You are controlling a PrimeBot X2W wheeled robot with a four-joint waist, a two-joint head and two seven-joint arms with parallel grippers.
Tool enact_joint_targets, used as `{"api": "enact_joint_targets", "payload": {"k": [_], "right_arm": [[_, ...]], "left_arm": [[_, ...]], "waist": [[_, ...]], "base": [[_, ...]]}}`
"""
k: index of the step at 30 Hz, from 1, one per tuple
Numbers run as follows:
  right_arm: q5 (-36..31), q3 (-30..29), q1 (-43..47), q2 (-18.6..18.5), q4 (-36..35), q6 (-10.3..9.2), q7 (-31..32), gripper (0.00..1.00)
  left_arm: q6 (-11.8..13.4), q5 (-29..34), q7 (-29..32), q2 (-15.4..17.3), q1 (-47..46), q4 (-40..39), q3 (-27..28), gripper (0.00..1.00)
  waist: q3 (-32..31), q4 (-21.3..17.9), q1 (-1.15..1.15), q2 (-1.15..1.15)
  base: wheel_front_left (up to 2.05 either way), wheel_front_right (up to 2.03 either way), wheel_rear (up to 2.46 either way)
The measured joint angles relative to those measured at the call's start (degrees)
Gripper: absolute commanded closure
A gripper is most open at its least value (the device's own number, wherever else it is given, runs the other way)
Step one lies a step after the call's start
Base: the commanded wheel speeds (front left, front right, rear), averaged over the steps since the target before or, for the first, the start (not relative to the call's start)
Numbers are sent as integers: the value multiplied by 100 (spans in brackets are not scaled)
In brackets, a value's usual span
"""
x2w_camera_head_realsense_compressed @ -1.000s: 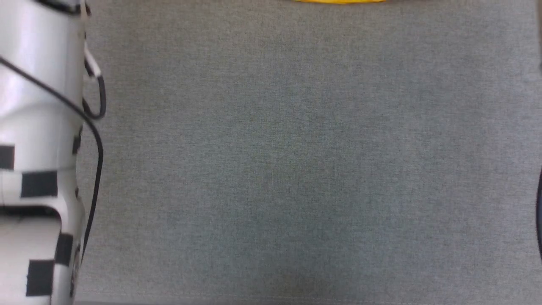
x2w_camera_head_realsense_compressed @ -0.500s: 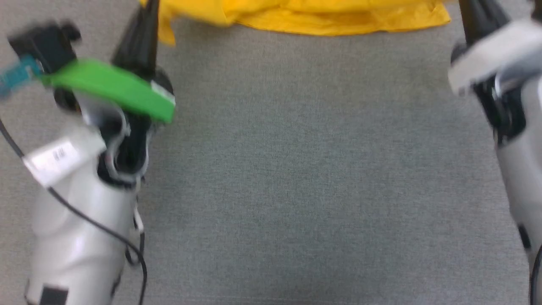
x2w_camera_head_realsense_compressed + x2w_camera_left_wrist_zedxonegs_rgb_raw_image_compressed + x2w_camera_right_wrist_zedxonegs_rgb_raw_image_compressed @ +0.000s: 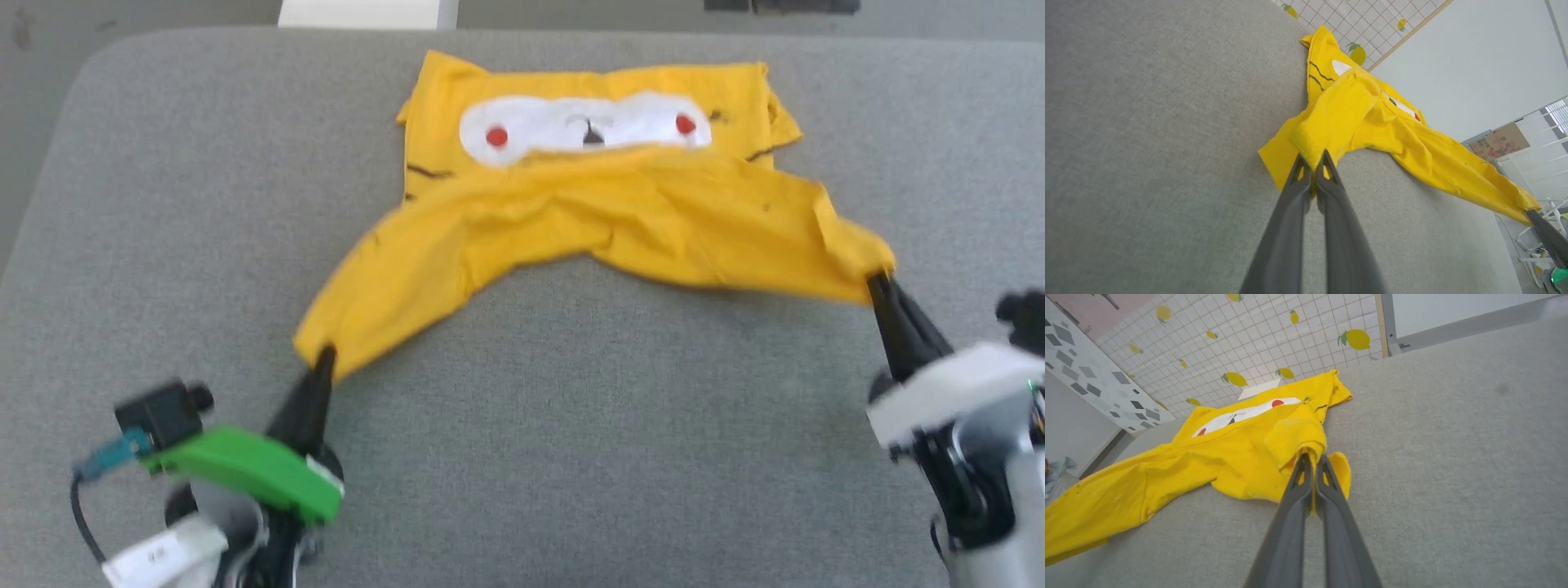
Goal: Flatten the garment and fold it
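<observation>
Your left end effector (image 3: 325, 356) sat at the lower left of the head view, its two dark fingers pressed together and pinching a corner of the garment (image 3: 604, 212). In the left wrist view you could see a bunched fold of yellow cloth caught between the tips, with a loose flap hanging just left of them. Your right end effector (image 3: 878, 282) stood at the right edge of the head view, likewise closed on the opposite yellow corner. In its wrist view the cloth wrapped over the fingertips and a small flap hung to their right.

Between the two grips the plain yellow layer stretched across the middle of the frame, wrinkled, its near edge arching upward at the centre. Above it in the frame the printed part lay on the surface, showing a white patch with two red dots, and short black stripes near both side edges.

The garment lay on the upper half of the table (image 3: 571, 441), a grey woven surface with a rounded corner at the upper left of the head view. Grey floor (image 3: 33, 90) showed past that corner, and a white object (image 3: 359, 12) sat at the top edge.

In the right wrist view, a white tiled wall printed with lemons (image 3: 1257, 330) rose behind the table, with a panel of grey patches (image 3: 1090, 375) at the left. The left wrist view showed a plain pale wall (image 3: 1474, 61) and, at the right edge, a cardboard box (image 3: 1498, 143) and a white rack (image 3: 1549, 134).
</observation>
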Motion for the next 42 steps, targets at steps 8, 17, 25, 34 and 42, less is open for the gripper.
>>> {"api": "enact_joint_targets", "payload": {"k": [8,17,25,34,42], "right_arm": [[133,-628,1350,196,-605,0,1093,100],[208,-1122,2453,459,-1207,0,1960,100],[339,-1448,3233,608,-1736,0,2362,100],[502,-1746,3762,669,-2159,0,2728,100],[280,-1494,3395,613,-2067,0,2451,100]], "left_arm": [[132,-480,419,160,1173,-356,14,100],[304,-753,682,387,2201,-771,163,100],[393,-929,759,447,2888,-1178,252,100],[430,-1000,679,498,3347,-1555,322,100],[234,-839,536,417,2825,-1649,124,100]], "waist": [[-503,35,0,0],[-1067,47,0,0],[-1493,2,-1,0],[-1798,-57,0,0],[-1536,16,0,0]], "base": [[0,0,0],[0,0,0],[0,0,0],[0,0,0],[0,0,0]]}}
